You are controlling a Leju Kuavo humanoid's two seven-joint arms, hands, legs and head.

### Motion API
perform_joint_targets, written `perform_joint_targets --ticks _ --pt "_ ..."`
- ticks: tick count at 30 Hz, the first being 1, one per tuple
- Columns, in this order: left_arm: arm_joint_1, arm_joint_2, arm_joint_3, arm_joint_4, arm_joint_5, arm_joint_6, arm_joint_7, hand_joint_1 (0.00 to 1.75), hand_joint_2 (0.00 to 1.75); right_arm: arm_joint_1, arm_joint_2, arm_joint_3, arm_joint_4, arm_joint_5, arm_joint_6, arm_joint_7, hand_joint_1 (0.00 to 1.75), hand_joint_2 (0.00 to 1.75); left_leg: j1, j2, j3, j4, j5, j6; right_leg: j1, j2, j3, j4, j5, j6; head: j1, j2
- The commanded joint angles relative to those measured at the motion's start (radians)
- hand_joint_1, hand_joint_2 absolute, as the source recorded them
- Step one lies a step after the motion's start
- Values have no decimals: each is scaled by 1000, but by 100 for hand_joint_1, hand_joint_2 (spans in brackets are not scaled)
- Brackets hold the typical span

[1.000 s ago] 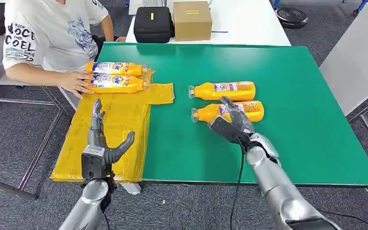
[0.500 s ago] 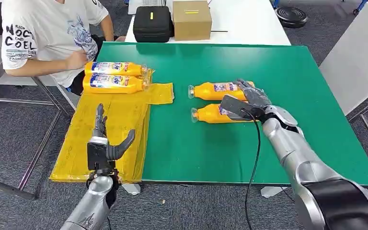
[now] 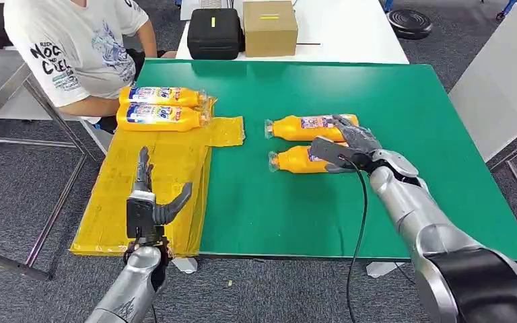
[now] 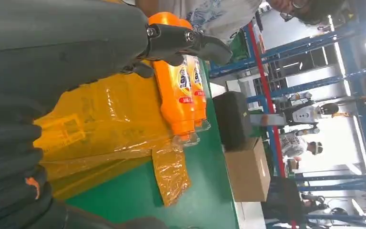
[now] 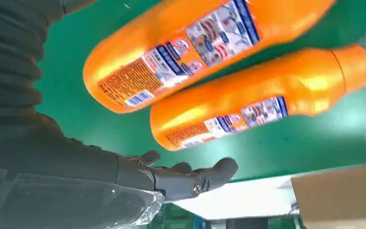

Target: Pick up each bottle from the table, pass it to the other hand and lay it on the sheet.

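Person's white shirt (image 3: 74,47): partly readable "NOC", "COEL". Bottle labels (image 3: 149,94): print too small to read.

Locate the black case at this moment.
In the head view the black case sits on the white table beyond the green board's far edge, immediately left of the cardboard box.

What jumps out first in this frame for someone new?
Four bright orange bottles against green and yellow: two on the yellow sheet at the table's left edge, two on the green table near its middle. The right hand is over the nearer bottle, fingers apart. The left hand hovers open above the sheet.
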Motion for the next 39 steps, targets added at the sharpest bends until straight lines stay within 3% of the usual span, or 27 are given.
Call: perform_joint_targets --ticks 1,4,20,25,32,39 --pt "-93 -18 -4 157 8 12 -12 0 175 -56 -8 77 139 14 98 -14 0 175 2 0 5 1 -2 -2 2 -1 6 0 -2 -2 0 0" --pt "-101 -19 -8 171 3 22 -10 0 175 -49 -4 85 159 15 166 -13 0 175 2 -1 4 1 -2 -2 2 -1 5 0 -2 -2 0 0" --pt "-100 -22 -8 194 -3 32 -5 0 175 -41 -8 113 181 61 159 96 0 175 1 -1 2 0 0 -1 1 -1 2 -1 -1 -1 0 0" --pt "-93 -18 2 191 -2 46 -12 0 175 -59 -20 116 178 83 105 113 0 175 1 -1 4 0 -2 -2 1 -1 4 0 -2 -2 0 0" --pt "-71 -13 12 145 -11 61 -12 0 175 -96 -13 64 146 52 19 11 0 175 0 1 2 0 -1 -1 0 1 2 0 -1 -1 0 0" --pt "-67 -12 15 127 -18 61 -12 0 175 -105 -2 36 130 35 -9 -19 0 175 0 1 1 0 -1 -1 0 0 1 0 0 -1 0 0"
